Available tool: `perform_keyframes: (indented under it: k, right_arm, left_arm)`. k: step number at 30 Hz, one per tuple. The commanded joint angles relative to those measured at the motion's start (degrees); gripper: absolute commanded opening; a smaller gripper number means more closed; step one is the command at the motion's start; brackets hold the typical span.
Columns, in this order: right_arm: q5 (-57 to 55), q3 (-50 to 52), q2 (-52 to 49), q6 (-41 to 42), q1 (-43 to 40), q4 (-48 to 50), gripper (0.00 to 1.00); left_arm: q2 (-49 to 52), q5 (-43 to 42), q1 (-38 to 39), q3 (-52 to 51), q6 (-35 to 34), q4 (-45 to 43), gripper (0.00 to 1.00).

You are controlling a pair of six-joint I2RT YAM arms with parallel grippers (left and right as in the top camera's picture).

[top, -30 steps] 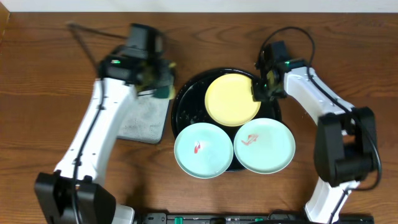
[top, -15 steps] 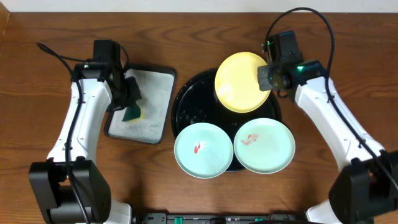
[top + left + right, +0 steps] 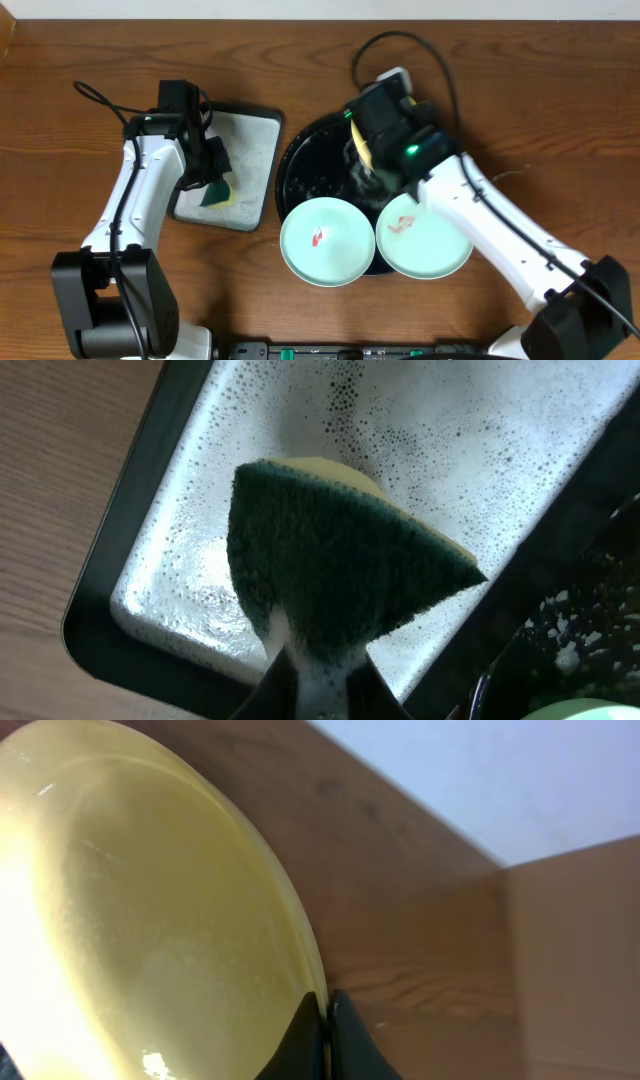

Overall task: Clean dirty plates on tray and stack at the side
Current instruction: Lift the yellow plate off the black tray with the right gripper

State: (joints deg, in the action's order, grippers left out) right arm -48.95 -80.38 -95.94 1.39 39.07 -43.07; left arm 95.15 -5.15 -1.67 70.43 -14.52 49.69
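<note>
My right gripper (image 3: 328,1020) is shut on the rim of the yellow plate (image 3: 130,920) and holds it tilted on edge. From overhead this gripper (image 3: 418,116) hangs over the round black tray (image 3: 305,165). Only a sliver of the yellow plate (image 3: 357,153) shows under the arm. Two mint-blue plates (image 3: 327,240) (image 3: 425,236), each with a red smear, lie at the tray's front. My left gripper (image 3: 320,685) is shut on a green and yellow sponge (image 3: 340,560) above the soapy rectangular tray; overhead shows the gripper (image 3: 213,180) there.
The rectangular grey tray (image 3: 245,150) with a black rim, full of foam (image 3: 450,440), stands left of the black tray. Suds dot the black tray's floor. Bare wooden table (image 3: 540,120) lies to the right and at the back.
My right arm lifted the yellow plate higher over the black tray, tipping the plate on edge. The left gripper with the sponge moved down and left over the rectangular tray.
</note>
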Motion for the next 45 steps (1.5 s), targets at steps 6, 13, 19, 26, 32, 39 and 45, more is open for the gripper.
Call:
perform_keyframes:
  k: [6,13,19,26,32,39,45]
  right_arm:
    - [-20.5,0.1,1.2,-1.9,7.5,0.0,0.01]
    - [-24.5,0.1,1.5,-3.4,10.6,0.0,0.01]
    - [-24.5,0.1,2.0,-3.8,11.4,0.0,0.01]
    - [-24.5,0.1,2.1,-3.8,11.6,0.0,0.01]
    - [-24.5,0.1,2.1,-3.8,11.6,0.0,0.01]
    - [-24.0,0.1,2.1,-3.6,11.6,0.0,0.01]
    - [-24.0,0.1,2.1,-3.6,11.6,0.0,0.01]
  left_arm:
    - [0.3,0.7,-0.2,0.0,1.0,0.2,0.09]
    - [0.3,0.7,-0.2,0.0,1.0,0.1,0.09]
    - [0.3,0.7,-0.2,0.0,1.0,0.2,0.09]
    - [0.3,0.7,-0.2,0.0,1.0,0.3,0.09]
    - [0.3,0.7,-0.2,0.0,1.0,0.4,0.09]
    - [0.3,0.7,-0.2,0.0,1.0,0.6,0.09]
    - [0.3,0.7,-0.2,0.0,1.0,0.6,0.09]
